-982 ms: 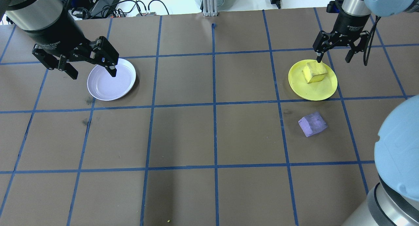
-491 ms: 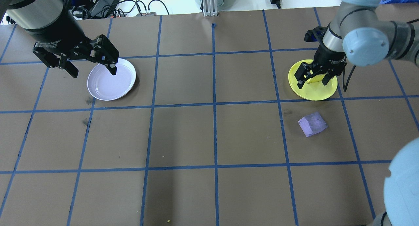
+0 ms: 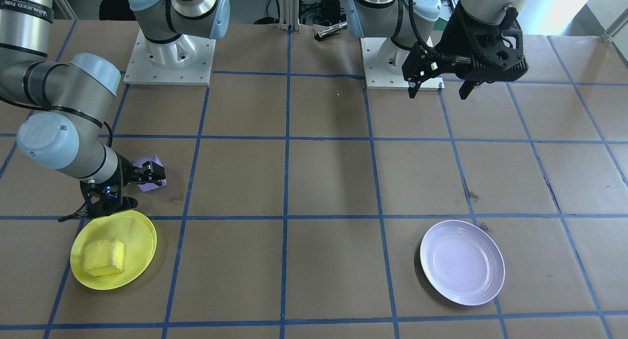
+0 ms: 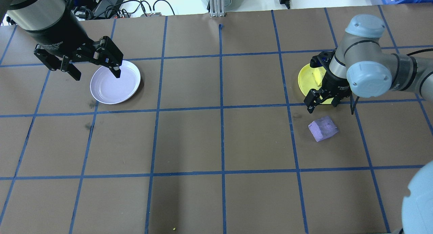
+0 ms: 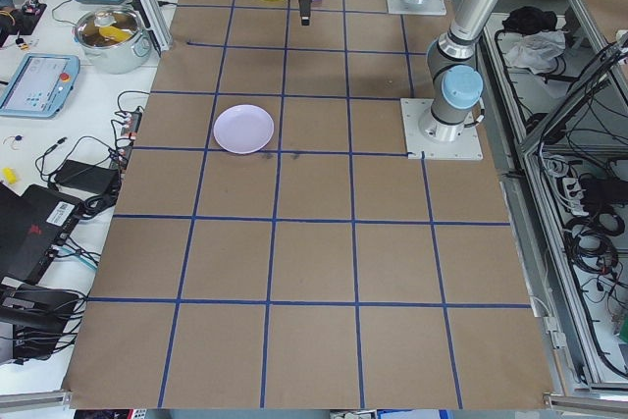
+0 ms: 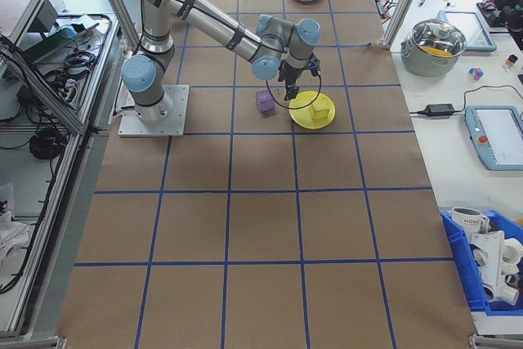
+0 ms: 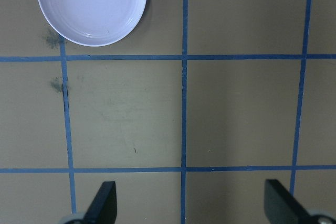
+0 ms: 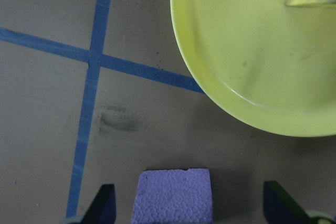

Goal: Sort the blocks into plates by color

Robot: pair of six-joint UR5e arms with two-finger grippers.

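Centering the spread right pincer (image 8: 188, 211) over the purple block (image 8: 173, 195), at the yellow plate's (image 8: 236, 77) seven o'clock, mattered before descending; left pincer (image 4: 94, 66) hung spread.

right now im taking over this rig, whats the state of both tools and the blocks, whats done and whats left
Right tool: open, empty, low over the table between the yellow plate and the purple block, block lined up between its fingers in the wrist view.
Left tool: open, empty, above the table by the lavender plate.
Done: yellow block lies in the yellow plate.
Left: purple block sits on the table and must go across into the lavender plate, which holds nothing.
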